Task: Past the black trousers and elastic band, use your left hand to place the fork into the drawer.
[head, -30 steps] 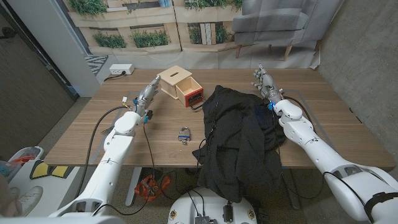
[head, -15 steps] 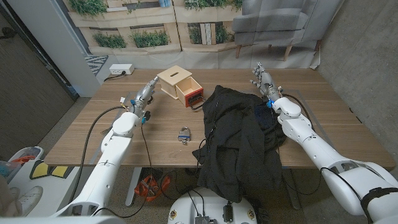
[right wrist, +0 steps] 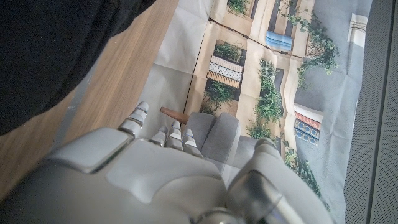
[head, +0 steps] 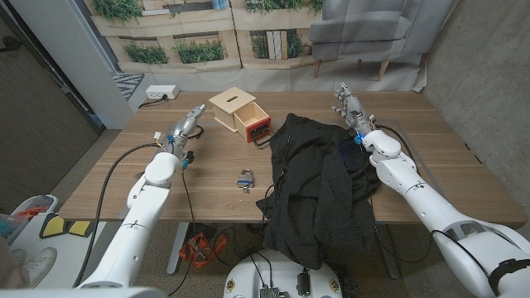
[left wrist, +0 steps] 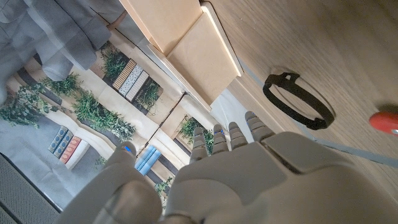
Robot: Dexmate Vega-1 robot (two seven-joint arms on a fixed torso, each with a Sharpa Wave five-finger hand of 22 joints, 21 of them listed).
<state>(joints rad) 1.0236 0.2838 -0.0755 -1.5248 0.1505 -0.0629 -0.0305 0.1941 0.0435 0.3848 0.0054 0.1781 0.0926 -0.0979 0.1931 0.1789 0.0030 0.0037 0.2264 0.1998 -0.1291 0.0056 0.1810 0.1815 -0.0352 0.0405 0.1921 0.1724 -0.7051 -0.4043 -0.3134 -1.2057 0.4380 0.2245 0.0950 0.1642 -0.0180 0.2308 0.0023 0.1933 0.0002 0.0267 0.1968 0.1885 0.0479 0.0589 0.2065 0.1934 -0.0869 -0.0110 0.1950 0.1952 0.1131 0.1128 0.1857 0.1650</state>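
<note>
Withdrawal is the change: the left hand [head: 187, 124] has drawn back from the wooden box [head: 229, 104], fingers straight and holding nothing, so I judge the fork already delivered. Beyond its fingertips, to its right, the drawer [head: 252, 122] stands open with nothing inside that I can make out. The elastic band [left wrist: 297, 101] lies just beside the hand.

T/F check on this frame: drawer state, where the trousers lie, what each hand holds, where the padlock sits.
1. The wooden box's drawer is open. True.
2. The black trousers lie on the table's left half. False: they cover the middle and right, hanging over the near edge.
3. The left hand holds a fork. False: it holds nothing, fingers extended.
4. The padlock lies near of the box. True.
5. The right hand grips the trousers. False: it holds nothing.
</note>
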